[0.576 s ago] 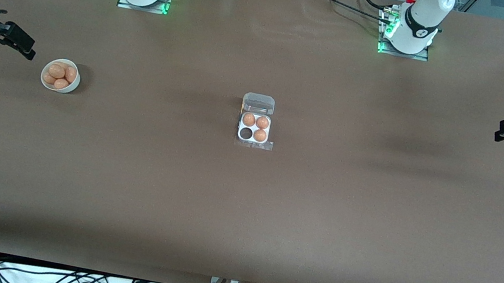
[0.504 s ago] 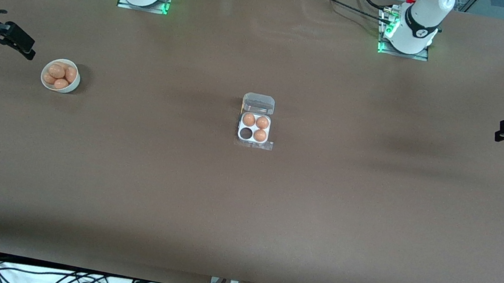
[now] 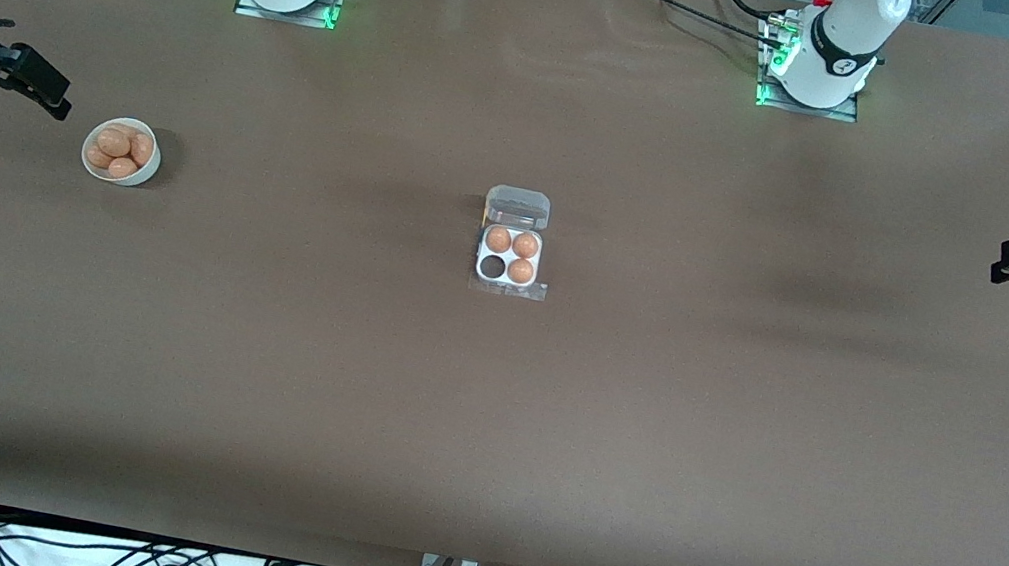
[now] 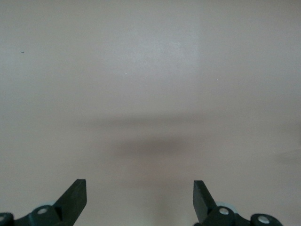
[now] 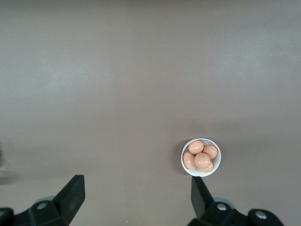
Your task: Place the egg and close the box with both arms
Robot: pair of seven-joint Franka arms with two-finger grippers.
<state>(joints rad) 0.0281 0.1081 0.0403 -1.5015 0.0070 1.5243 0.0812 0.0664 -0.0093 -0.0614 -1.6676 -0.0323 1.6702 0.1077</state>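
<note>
Eggs (image 3: 119, 149) heaped in a round white bowl (image 3: 146, 169), toward the right arm's end of the brown tabletop (image 3: 483, 421). Right claw (image 3: 59, 101) up in the air over that end of the tabletop, just beside the bowl, fingers spread wide with nothing between them; same wide spread seen in the right wrist view (image 5: 134, 195), with the bowl (image 5: 186, 167) and its eggs (image 5: 200, 155) lying well below. Right arm waiting.

Midway along the tabletop, well apart from the bowl: box (image 3: 512, 242), a small clear carton with a whitish tray, lid (image 3: 518, 205) swung open and lying back on the side toward the robots' bases. Three eggs seated in the tray: two (image 3: 511, 242) in the row next to the lid, one (image 3: 521, 270) in the row nearer to the front camera, on the side toward the left arm's end. Fourth cell (image 3: 493, 266), beside that egg and toward the right arm's end, showing dark and unfilled. No contact between either claw and the box.

Toward the left arm's end: left claw (image 3: 1006, 267) up in the air over the tabletop's edge, well apart from the box. Fingers spread wide in the left wrist view (image 4: 139, 200), holding nothing, only bare tabletop (image 4: 150, 84) and a faint shadow under them. Left arm waiting too.
</note>
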